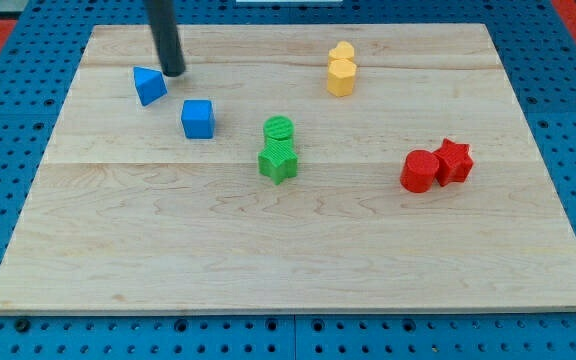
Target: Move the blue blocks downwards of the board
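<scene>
In the one camera view, my tip (173,73) rests on the wooden board (298,270) near its top-left corner, the dark rod rising straight out of the view's top. There are no jaws to speak of: the arm ends in this plain rod, so nothing opens, closes or clamps. Just beside my tip, to the view's left and slightly lower, sits the blue wedge-shaped block (149,86); whether the two actually touch I cannot tell. The blue cube (197,119) lies a little further toward the view's bottom and right, near the wedge but apart from it and from my tip. Both blue blocks sit in the upper left part of the board, well away from its bottom edge. Near the board's middle, a green round block (279,129) touches a green star-shaped block (278,161) just below it. Close to the top edge, right of centre, two yellow blocks (341,70) stand pressed together, their shapes hard to make out. Toward the right edge, a red cylinder (419,171) touches a red star-shaped block (454,161). The board lies on a blue perforated table (8,330).
</scene>
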Robot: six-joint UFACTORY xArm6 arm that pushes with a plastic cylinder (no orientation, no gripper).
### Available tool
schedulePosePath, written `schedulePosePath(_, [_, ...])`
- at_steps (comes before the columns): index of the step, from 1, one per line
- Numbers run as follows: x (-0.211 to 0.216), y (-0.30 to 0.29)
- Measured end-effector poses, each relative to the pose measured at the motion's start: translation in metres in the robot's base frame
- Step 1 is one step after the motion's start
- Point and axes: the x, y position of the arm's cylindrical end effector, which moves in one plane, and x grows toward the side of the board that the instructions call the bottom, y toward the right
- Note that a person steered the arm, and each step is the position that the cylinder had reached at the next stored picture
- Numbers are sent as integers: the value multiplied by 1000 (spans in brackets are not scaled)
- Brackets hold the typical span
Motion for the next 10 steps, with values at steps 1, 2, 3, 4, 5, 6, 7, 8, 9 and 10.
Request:
schedulePosePath(1, [5,-28])
schedulePosePath(2, [29,-28])
schedulePosePath(3, [45,-27])
schedulePosePath(4, [30,-26])
schedulePosePath(5, [23,-10])
schedulePosePath(6, [39,21])
schedulePosePath(7, [51,37])
schedulePosePath(8, [61,34])
schedulePosePath(9, [60,28])
schedulePosePath(10, [40,55])
